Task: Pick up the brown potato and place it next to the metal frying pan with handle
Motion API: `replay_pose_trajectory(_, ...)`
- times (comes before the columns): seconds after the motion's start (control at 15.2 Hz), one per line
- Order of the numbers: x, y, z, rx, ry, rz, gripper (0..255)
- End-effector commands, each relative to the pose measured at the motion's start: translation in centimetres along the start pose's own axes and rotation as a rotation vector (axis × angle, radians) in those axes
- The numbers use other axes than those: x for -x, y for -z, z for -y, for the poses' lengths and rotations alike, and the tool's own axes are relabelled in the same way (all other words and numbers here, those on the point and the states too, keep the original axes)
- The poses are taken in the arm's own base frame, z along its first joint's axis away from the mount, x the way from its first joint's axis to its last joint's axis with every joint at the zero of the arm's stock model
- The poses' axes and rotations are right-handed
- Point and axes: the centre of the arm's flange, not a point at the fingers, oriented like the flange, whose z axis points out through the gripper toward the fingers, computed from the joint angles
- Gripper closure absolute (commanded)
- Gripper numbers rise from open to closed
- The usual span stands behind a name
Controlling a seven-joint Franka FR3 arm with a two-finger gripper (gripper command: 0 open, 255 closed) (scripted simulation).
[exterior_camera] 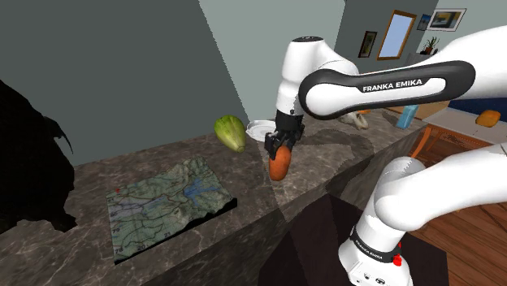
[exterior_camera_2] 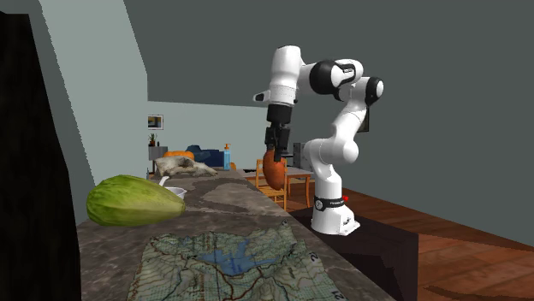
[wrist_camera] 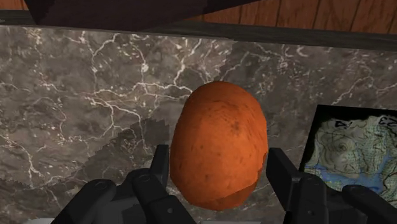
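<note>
My gripper [exterior_camera: 281, 147] is shut on an orange-brown potato [exterior_camera: 279, 166], which hangs clear above the dark marble counter [exterior_camera: 325, 166]. In the second exterior view the potato [exterior_camera_2: 275, 171] dangles below the gripper [exterior_camera_2: 275, 148] over the counter's far end. Seen from the wrist, the black fingers [wrist_camera: 159, 168] clasp both sides of the potato [wrist_camera: 219, 146]. A pale round pan [exterior_camera: 258, 128] lies on the counter just behind the gripper, partly hidden by it.
A green leafy vegetable [exterior_camera: 230, 132] [exterior_camera_2: 133, 201] lies beside the pan. An unfolded map [exterior_camera: 166, 203] [exterior_camera_2: 227, 261] [wrist_camera: 350, 149] covers the counter nearer the camera. The counter's front edge drops to a wooden floor [exterior_camera_2: 462, 256]. A black area sits at the shoulder view's left.
</note>
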Motion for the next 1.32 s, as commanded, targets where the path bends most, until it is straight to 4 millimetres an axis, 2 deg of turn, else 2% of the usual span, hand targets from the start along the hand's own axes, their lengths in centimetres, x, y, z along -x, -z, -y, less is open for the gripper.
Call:
replay_pose_trajectory(0.0, -1.2, -0.1, -2.5, 0.000, 0.001, 0.000, 255)
replay_pose_trajectory(0.99, -10.1, -2.2, -20.1, 0.000, 0.001, 0.000, 255)
replay_pose_trajectory(1.06, -11.1, -2.4, -22.0, 0.000, 0.001, 0.000, 255)
replay_pose_trajectory(1.25, -10.9, -4.0, -21.9, 0.000, 0.001, 0.000, 255)
